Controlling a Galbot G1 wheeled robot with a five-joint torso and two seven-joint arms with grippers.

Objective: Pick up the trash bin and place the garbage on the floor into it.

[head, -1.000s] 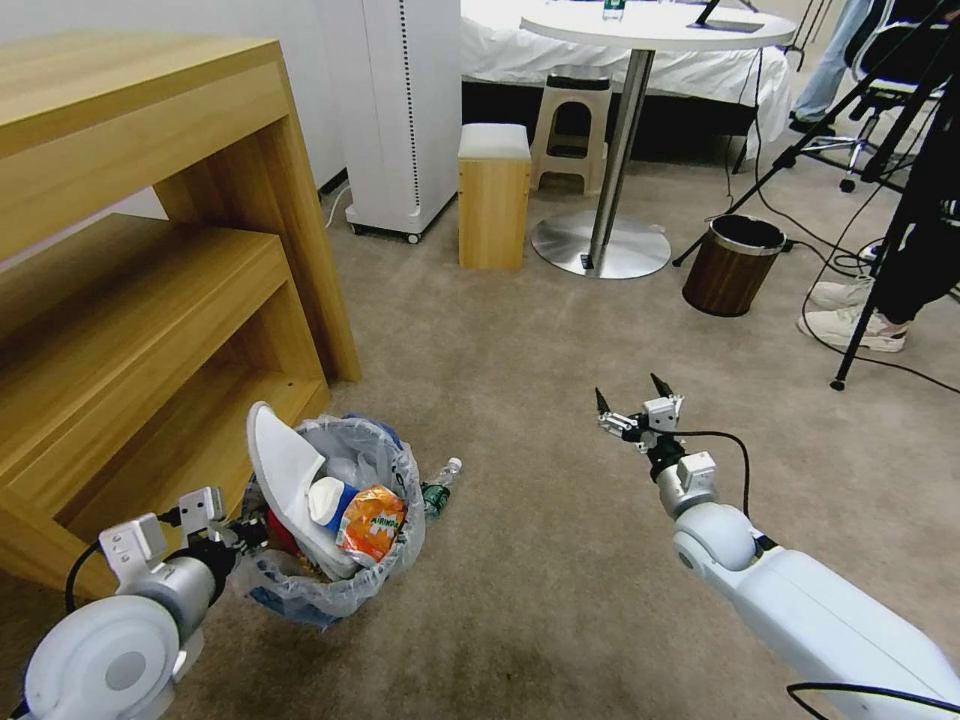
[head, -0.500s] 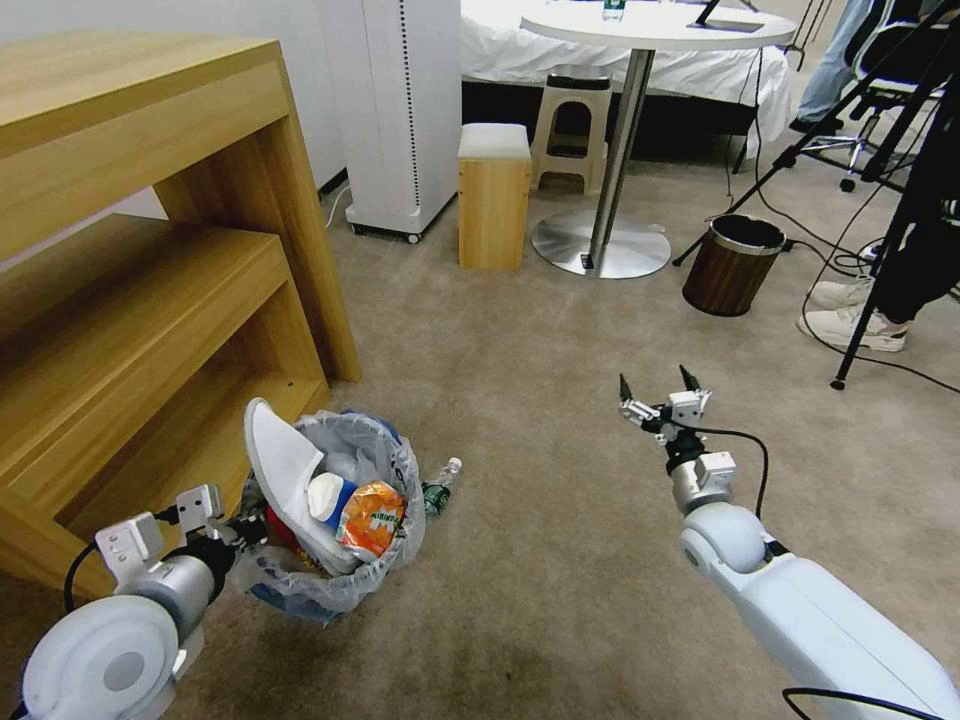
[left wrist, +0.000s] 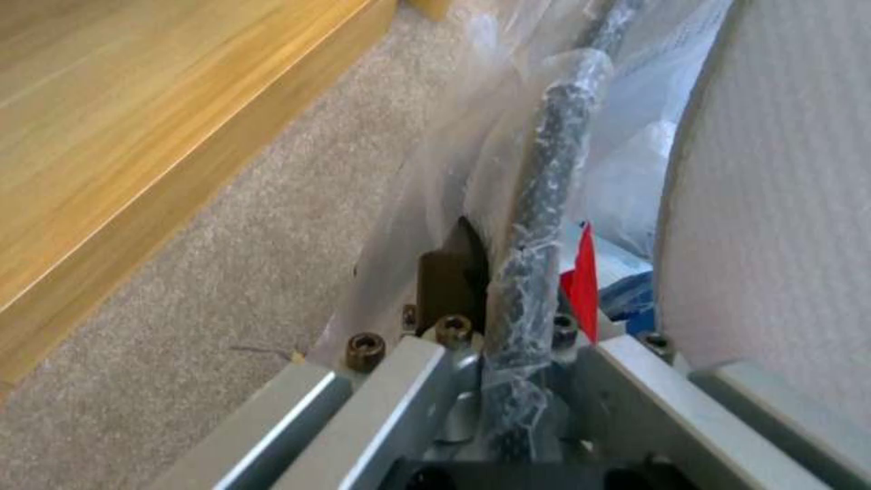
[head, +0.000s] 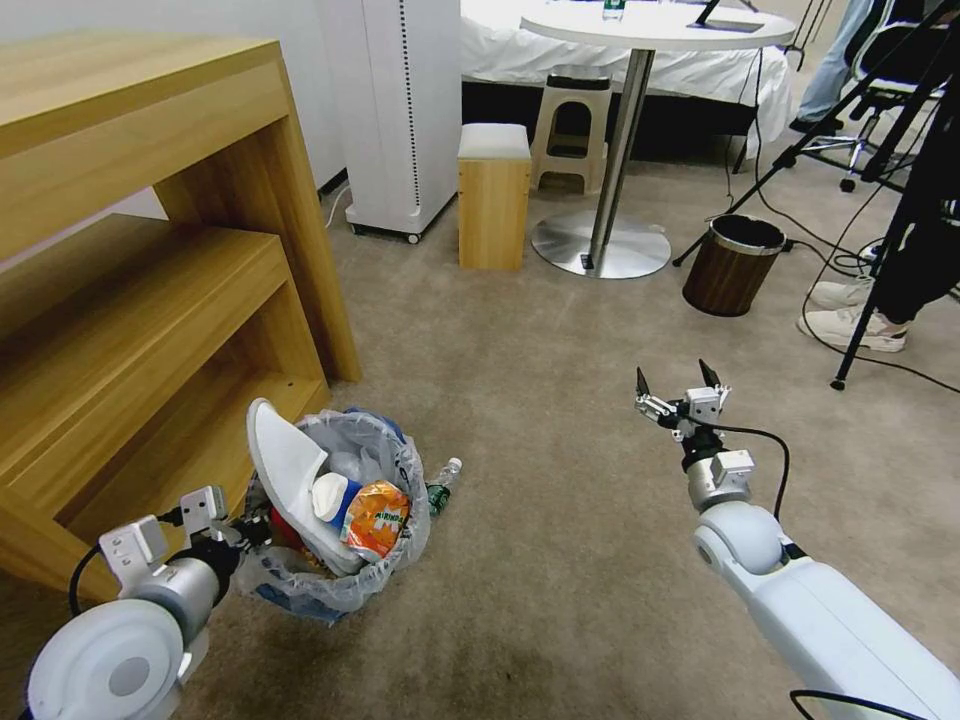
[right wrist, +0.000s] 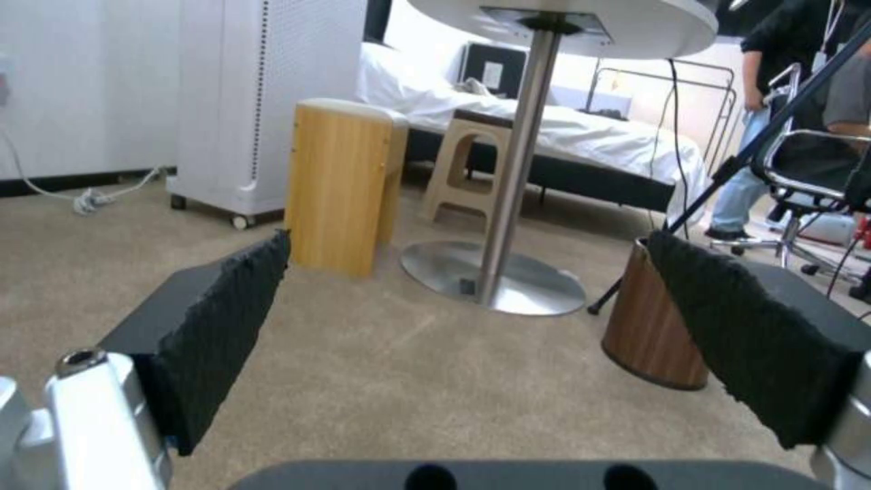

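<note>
1. Gripping the trash bin by its rim, the left gripper is clamped over bag and edge beside the wooden shelf.
2. Stuffed full, with a slipper poking out, a tilt could spill litter.
3. The thin liner may slip.
4. The right gripper hangs empty, spread wide, above the floor; a small bottle lies against the bin.

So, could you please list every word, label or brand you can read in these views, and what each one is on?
"MIRINDA", only roughly legible: on the orange wrapper in the trash bin, whose rim the left gripper clamps.
Small bottle on the floor: green label, too small to read.
Blue-white cup: print unreadable.
Nothing else is legible.
</note>
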